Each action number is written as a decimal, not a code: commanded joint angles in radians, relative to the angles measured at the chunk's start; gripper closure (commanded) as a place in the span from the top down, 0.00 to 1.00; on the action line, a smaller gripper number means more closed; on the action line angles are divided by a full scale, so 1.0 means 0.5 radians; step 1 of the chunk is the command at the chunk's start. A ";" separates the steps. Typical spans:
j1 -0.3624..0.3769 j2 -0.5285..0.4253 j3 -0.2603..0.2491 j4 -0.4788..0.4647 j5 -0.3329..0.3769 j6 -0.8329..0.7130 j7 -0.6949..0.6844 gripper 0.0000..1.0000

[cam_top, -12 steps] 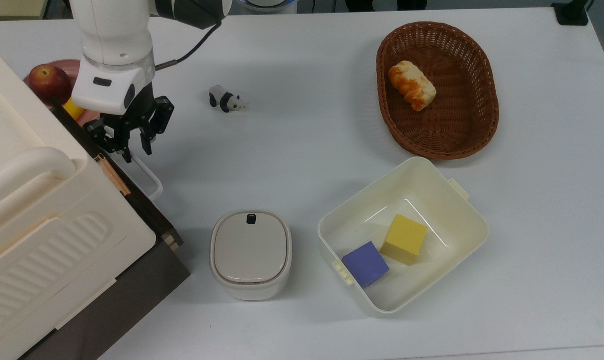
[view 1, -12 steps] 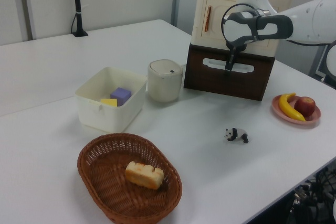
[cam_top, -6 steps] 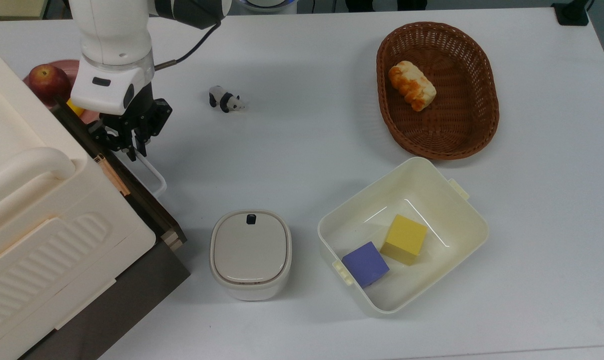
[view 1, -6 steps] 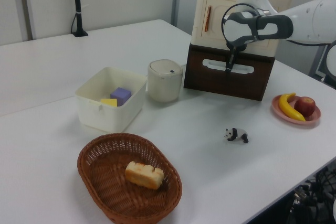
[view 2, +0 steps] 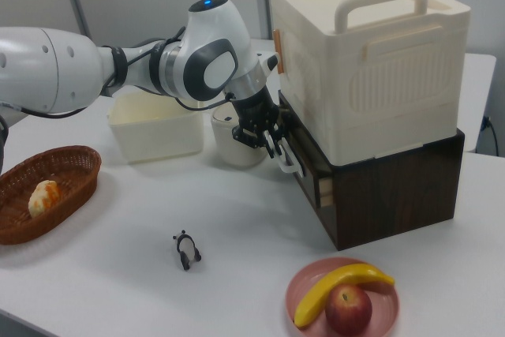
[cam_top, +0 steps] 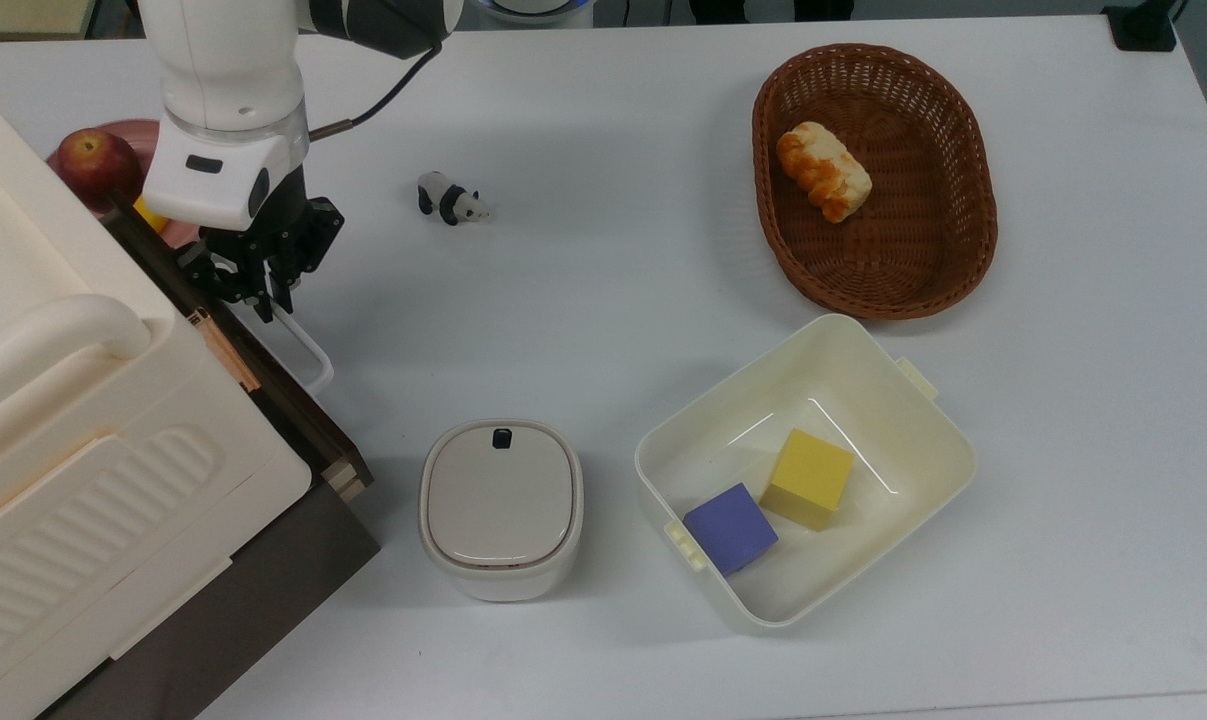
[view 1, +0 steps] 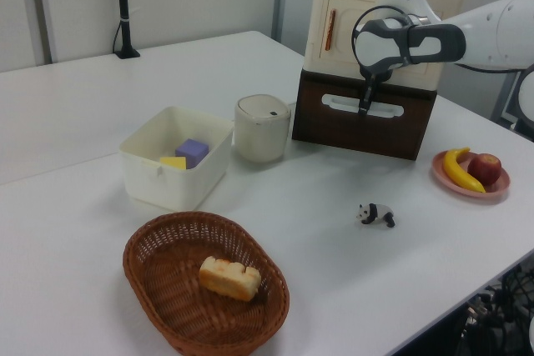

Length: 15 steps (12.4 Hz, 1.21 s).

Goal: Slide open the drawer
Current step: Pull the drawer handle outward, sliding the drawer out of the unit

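The drawer (cam_top: 293, 425) shows as a dark brown front panel under the cream ribbed box, with a white loop handle (cam_top: 308, 362) sticking out toward the table. Its front stands slightly proud of the dark cabinet, and a light wood joint shows at the corner (view 2: 323, 189). My gripper (cam_top: 266, 297) points down at the handle's middle in the top view, its fingers shut on the white loop. The left view has the gripper (view 1: 364, 107) at the middle of the drawer front (view 1: 334, 127). In the right view the gripper (view 2: 272, 144) holds the handle (view 2: 289, 162) beside the panel.
A cream ribbed box (cam_top: 83, 450) sits on the cabinet. A lidded pot (cam_top: 501, 505) stands just beside the drawer front. A cream tub (cam_top: 923, 440) with two cubes, a wicker basket (cam_top: 983, 200) with bread, a toy panda (cam_top: 451, 200) and a fruit plate (view 2: 390, 309) lie around.
The fingers, open a second ago, have shut on the white handle. The handle and the drawer front have shifted out a little; since half a second ago nothing has visibly moved.
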 commanded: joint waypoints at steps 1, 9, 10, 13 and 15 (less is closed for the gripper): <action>0.016 -0.055 0.003 -0.033 -0.041 0.005 0.057 0.13; 0.040 -0.105 0.024 -0.091 -0.038 -0.090 0.060 0.13; 0.041 -0.126 0.030 -0.121 -0.038 -0.093 0.057 0.13; 0.044 -0.163 0.076 -0.149 -0.038 -0.188 0.060 0.13; 0.047 -0.181 0.083 -0.149 -0.038 -0.240 0.060 0.13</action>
